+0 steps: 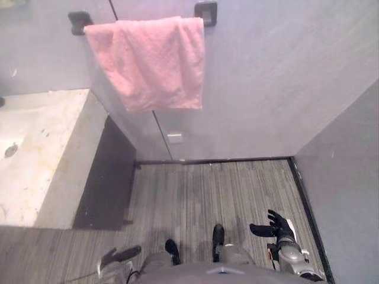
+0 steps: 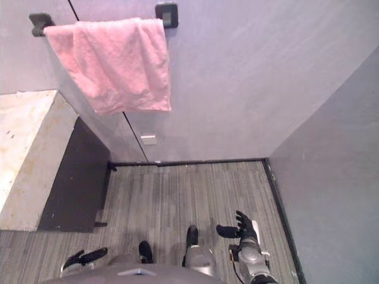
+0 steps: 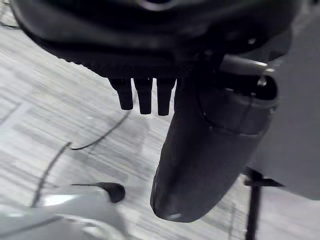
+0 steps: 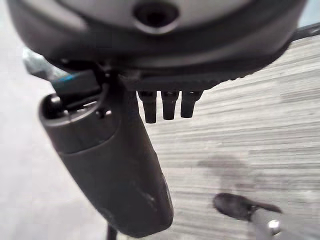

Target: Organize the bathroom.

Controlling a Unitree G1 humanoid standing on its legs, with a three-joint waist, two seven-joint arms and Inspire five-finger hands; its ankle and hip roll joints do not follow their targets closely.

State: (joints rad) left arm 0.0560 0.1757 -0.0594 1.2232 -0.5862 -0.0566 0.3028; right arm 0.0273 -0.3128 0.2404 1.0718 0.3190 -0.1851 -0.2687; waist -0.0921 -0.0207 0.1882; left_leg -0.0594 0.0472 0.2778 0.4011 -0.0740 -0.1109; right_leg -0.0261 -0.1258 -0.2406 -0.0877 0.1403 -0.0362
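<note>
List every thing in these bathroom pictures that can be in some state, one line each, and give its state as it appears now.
Pink towel: draped over the wall bar, hanging unevenly in bunched folds.
Towel bar: fixed to the wall, carrying the towel.
Sink counter: stained top, nothing standing on it.
Left hand: well above the floor, fingers straight, holding nothing.
Right hand: well above the floor, fingers spread open, holding nothing.

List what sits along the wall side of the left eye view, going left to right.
Sink counter → left bar bracket → pink towel → right bar bracket → grey side wall.
</note>
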